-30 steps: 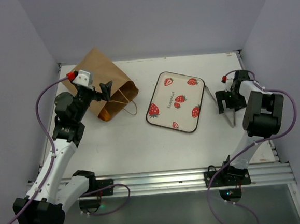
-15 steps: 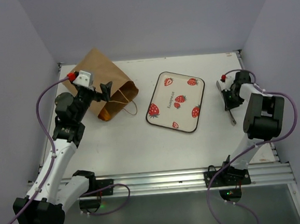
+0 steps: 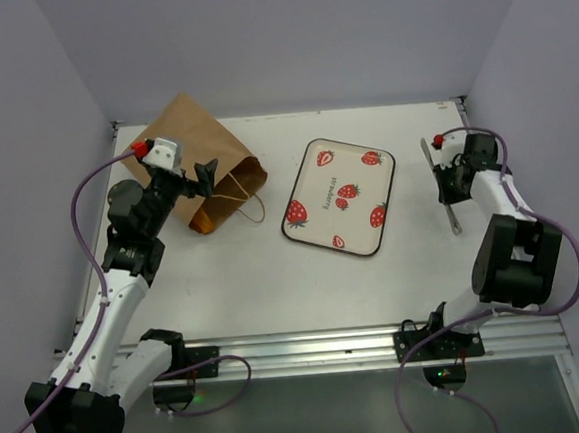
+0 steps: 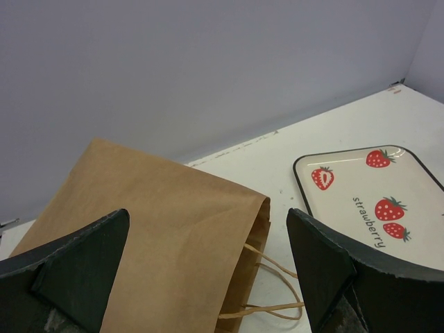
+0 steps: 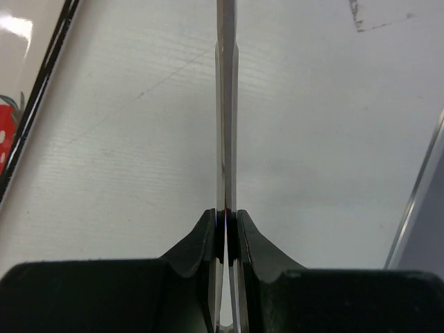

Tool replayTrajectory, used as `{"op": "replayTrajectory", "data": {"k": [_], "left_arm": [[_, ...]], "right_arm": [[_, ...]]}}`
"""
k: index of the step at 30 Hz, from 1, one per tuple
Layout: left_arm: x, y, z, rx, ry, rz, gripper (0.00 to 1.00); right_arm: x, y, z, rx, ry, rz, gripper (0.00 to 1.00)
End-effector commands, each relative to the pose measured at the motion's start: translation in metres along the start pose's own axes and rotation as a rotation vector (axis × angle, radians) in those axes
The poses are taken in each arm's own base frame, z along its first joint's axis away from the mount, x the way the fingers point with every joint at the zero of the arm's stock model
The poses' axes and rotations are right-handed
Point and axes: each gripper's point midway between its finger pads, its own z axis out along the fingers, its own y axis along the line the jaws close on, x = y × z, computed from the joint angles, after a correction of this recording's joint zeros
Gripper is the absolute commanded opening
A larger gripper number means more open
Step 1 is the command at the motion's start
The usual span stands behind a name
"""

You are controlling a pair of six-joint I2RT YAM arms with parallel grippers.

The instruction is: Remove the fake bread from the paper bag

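The brown paper bag [image 3: 205,158] lies on its side at the back left, its mouth and string handles facing the tray. The fake bread shows partly inside the bag's mouth [image 4: 260,236]. My left gripper [image 3: 199,181] hovers open well above the mouth end of the paper bag [image 4: 152,222], fingers spread wide on either side in the left wrist view [image 4: 208,270]. At the far right my right gripper [image 3: 448,186] is shut on a pair of metal tongs [image 3: 455,224], whose two arms are pressed together [image 5: 226,104] between the jaws [image 5: 226,232].
A white strawberry-print tray [image 3: 340,197] with a dark rim lies mid-table, also seen in the left wrist view [image 4: 374,201]. Purple-grey walls close in the back and both sides. The table's right edge [image 5: 416,201] runs close to the tongs.
My right gripper has shut on the tongs, squeezing their splayed arms together, and has lifted a little. The left arm and bag have not moved.
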Motion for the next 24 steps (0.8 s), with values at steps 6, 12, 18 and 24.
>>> {"op": "replayTrajectory", "data": {"k": [6, 12, 18, 24], "left_arm": [[-0.009, -0.003, -0.001, 0.006, -0.040, 0.018, 1.00], [-0.010, -0.002, -0.001, 0.004, -0.042, 0.021, 1.00], [-0.012, -0.002, -0.003, -0.001, -0.047, 0.026, 0.99], [-0.013, -0.002, -0.003, -0.002, -0.050, 0.026, 1.00]], "right_arm": [[-0.023, 0.009, -0.040, -0.050, -0.092, -0.057, 0.22], [-0.064, 0.015, -0.085, -0.086, -0.218, -0.032, 0.40], [-0.091, 0.021, -0.122, -0.110, -0.302, -0.026, 0.43], [-0.098, 0.027, -0.139, -0.137, -0.331, -0.029, 0.43]]}}
